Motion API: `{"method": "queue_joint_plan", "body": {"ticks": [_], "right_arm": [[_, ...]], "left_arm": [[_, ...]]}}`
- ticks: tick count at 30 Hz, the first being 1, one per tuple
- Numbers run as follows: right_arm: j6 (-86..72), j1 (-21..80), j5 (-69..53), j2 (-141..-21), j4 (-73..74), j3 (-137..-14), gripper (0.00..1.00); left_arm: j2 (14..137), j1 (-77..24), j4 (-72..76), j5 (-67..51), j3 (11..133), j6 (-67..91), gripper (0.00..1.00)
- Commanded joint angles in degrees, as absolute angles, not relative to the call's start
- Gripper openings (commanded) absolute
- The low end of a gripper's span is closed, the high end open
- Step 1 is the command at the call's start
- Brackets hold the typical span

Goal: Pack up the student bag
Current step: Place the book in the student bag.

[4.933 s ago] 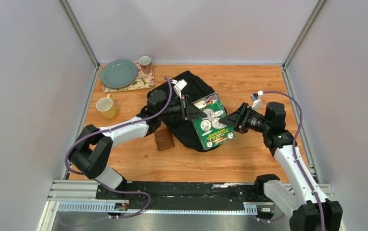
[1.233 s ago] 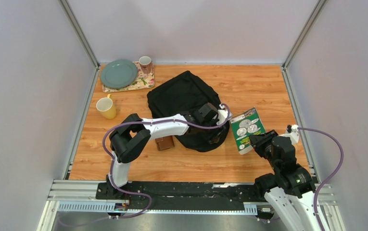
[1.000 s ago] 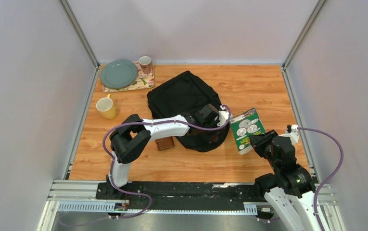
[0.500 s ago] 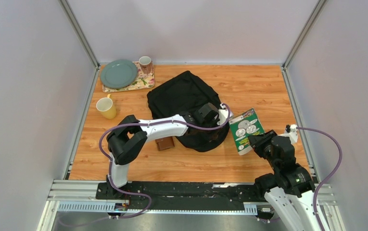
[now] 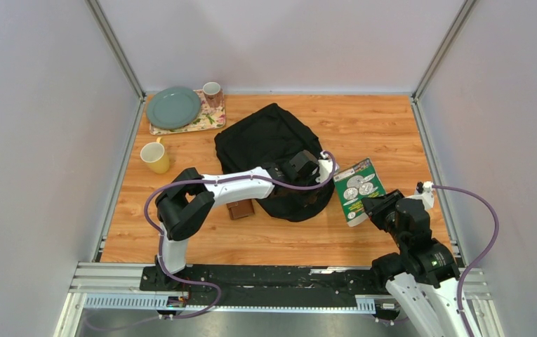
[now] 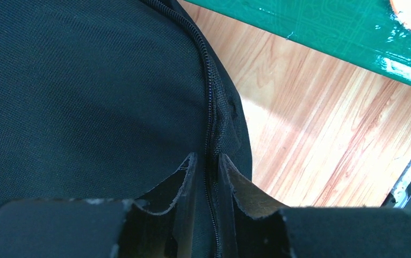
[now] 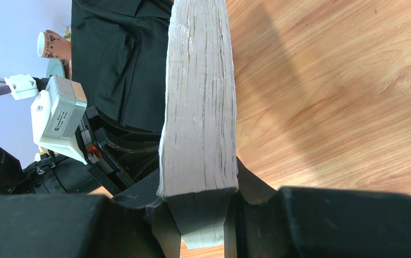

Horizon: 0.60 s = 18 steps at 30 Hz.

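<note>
Book (image 5: 358,186) has come off the student bag (image 5: 262,140), clamped in the right gripper (image 7: 200,215); left gripper (image 6: 207,172), jaws narrow, pinches the soft fabric's zip seam (image 6: 209,107), likely its firmest hold.

The student bag (image 5: 262,137) is a large black backpack of soft woven fabric. It lies flat and slumped on the wooden table (image 5: 392,126), just left of centre in the top view, narrowing toward the top of the frame and rounding at the bottom. In the left wrist view its zip (image 6: 209,97) curves along the edge.
</note>
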State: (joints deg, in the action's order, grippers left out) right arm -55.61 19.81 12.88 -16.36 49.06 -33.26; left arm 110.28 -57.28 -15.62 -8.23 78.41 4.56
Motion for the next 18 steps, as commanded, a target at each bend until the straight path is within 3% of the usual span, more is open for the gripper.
{"method": "queue_joint_plan", "body": {"ticks": [1, 6, 12, 16, 18], "right_arm": [[-55.55, 19.86, 12.39, -15.65, 43.07, -33.93, 0.07], [-55.46, 20.04, 12.39, -15.73, 42.8, -33.92, 0.07], [-55.46, 19.95, 12.13, -15.91, 42.72, -34.01, 0.07], [-55.37, 19.95, 11.78, -16.35, 42.63, -34.19, 0.07], [-55.37, 19.95, 11.78, -16.43, 42.45, -34.19, 0.07]], "left_arm": [[107.49, -56.95, -16.35, -6.68, 78.93, 3.08, 0.28], [107.14, -56.87, -16.17, -8.7, 78.84, 3.34, 0.37], [107.49, -56.78, -16.79, -7.38, 79.19, 4.13, 0.36], [107.23, -55.99, -16.0, -9.57, 78.66, 6.06, 0.3], [106.88, -55.46, -15.21, -11.24, 77.96, 8.6, 0.37]]}}
